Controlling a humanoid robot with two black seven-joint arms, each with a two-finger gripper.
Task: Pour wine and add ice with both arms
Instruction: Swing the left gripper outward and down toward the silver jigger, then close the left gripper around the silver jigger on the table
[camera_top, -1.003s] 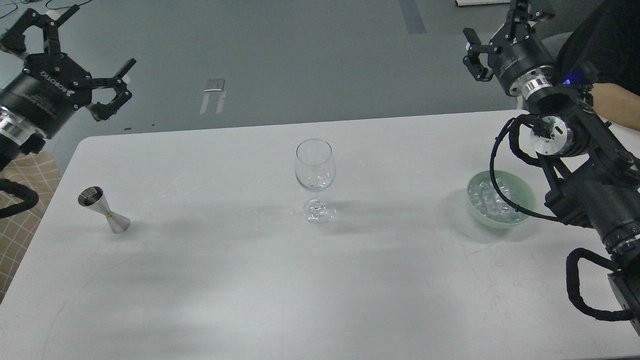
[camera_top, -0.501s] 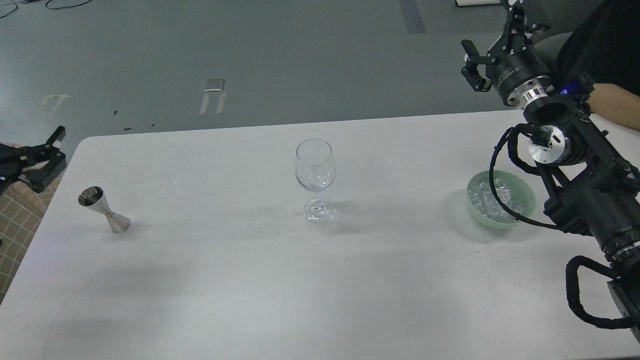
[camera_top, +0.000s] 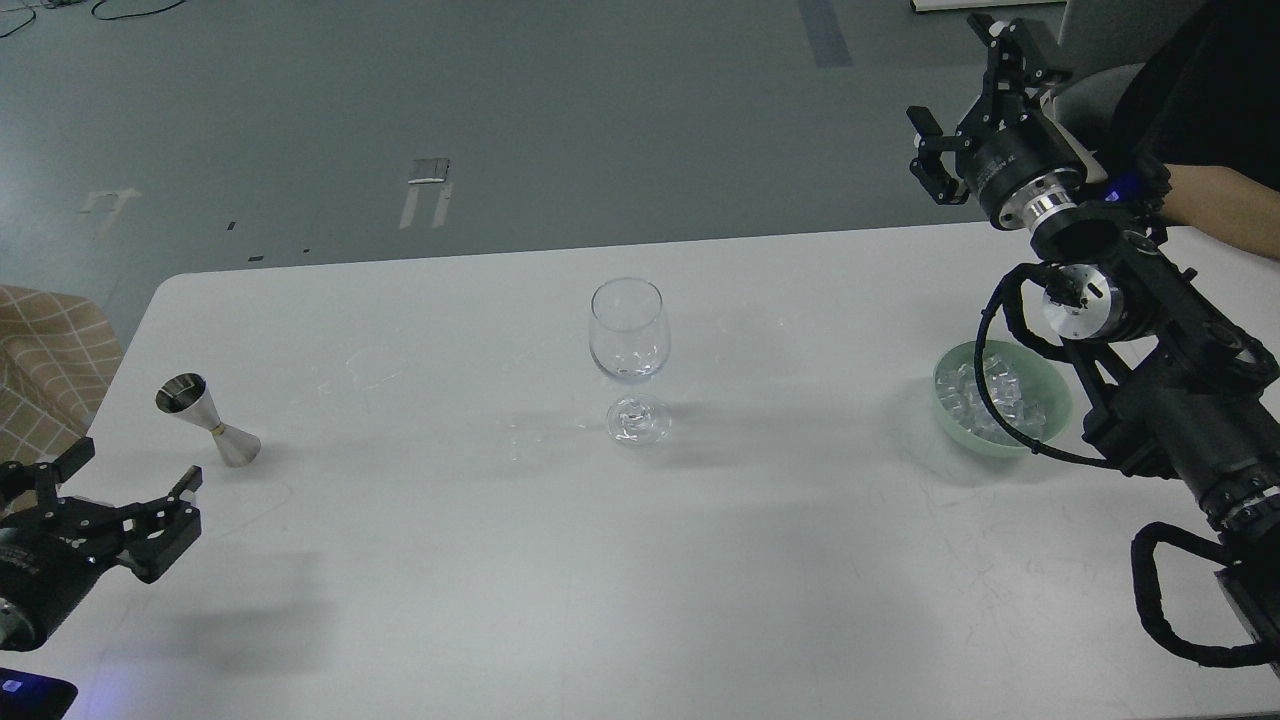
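Note:
A clear stemmed glass (camera_top: 628, 355) stands upright mid-table. A small steel jigger (camera_top: 206, 420) stands at the left. A pale green bowl (camera_top: 1050, 380) at the right holds a heap of clear ice cubes (camera_top: 985, 395). No stream of wine shows. My left gripper (camera_top: 115, 490) is open and empty, low at the left table edge, just below the jigger. My right gripper (camera_top: 975, 100) is open and empty, raised beyond the far right table edge, above and behind the bowl.
The white table (camera_top: 600, 580) has a rounded far-left corner and grey floor behind it. A person's bare forearm (camera_top: 1225, 205) reaches in at the far right. A checked cloth (camera_top: 50, 360) lies off the left edge. My right arm's cable (camera_top: 1000, 400) loops over the bowl.
My left gripper has dropped from high at the far left to low at the left table edge below the jigger. My right gripper has shifted slightly down and left.

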